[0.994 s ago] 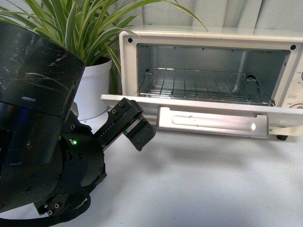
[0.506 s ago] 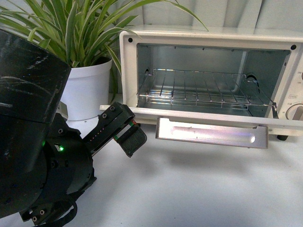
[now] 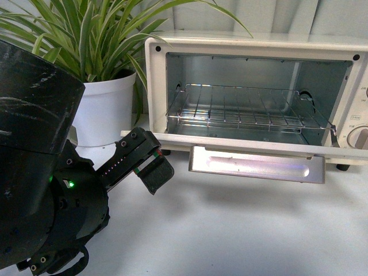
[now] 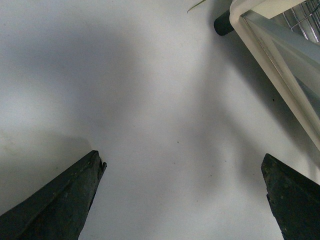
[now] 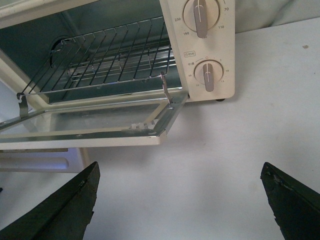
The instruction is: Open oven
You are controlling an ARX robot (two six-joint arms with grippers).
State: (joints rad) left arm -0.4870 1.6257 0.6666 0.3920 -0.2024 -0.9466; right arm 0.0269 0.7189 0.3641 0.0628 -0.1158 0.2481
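The cream-white oven [image 3: 253, 43] stands at the back right of the table with its door [image 3: 253, 144] folded partly down. The long pale handle [image 3: 256, 165] faces me and the wire rack [image 3: 247, 109] is exposed. My left gripper [image 3: 152, 164] is open, low over the table just left of the door's corner, touching nothing. In the left wrist view the left gripper [image 4: 182, 160] has only bare table between its fingers, with the door edge [image 4: 280, 50] off to one side. My right gripper [image 5: 180, 170] is open over the table below the lowered door [image 5: 100, 127] and knobs [image 5: 209, 75].
A spider plant in a white pot [image 3: 106, 106] stands to the left of the oven, behind my left arm. A black oven foot [image 4: 223, 24] shows near the door corner. White tabletop [image 3: 247, 230] stretches in front of the oven.
The oven door has dropped slightly further. My left arm has pulled back down and to the left, away from the door.
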